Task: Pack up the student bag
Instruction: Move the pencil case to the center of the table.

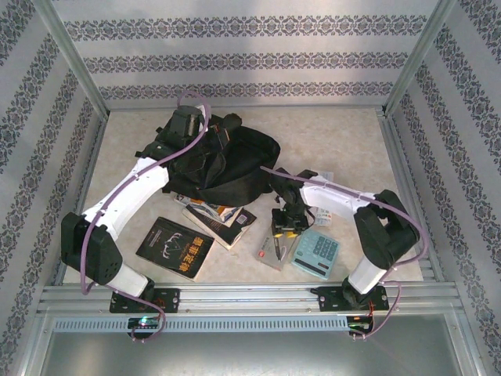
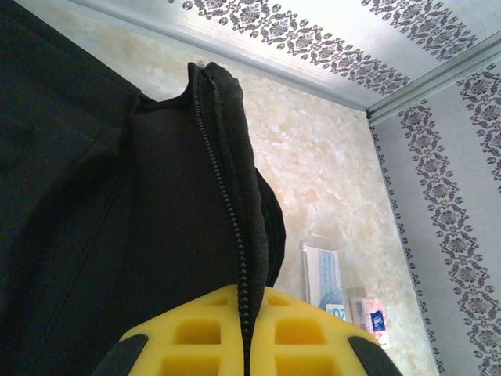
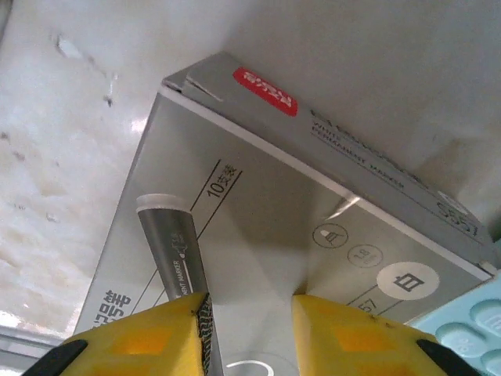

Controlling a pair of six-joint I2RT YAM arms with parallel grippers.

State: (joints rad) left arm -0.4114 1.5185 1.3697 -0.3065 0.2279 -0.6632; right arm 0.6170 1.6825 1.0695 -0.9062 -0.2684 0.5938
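— Item (a)?
— Bag [image 1: 227, 160]: a black soft-fabric backpack, slumped in a heap on the table [image 1: 344, 133], left of centre towards the far side.
— And its opening?
— One edge stands raised, nearly upright; the zip [image 2: 227, 196] runs along it, teeth exposed.

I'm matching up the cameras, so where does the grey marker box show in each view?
Top external: marker box lies on the table near its front edge, beneath the right gripper, left of the teal calculator.
Right wrist: marker box spans the middle, calculator at bottom right.
Left wrist: looks along the student bag zipper pinched by the left gripper.
Shared landmark: the calculator beside the box.
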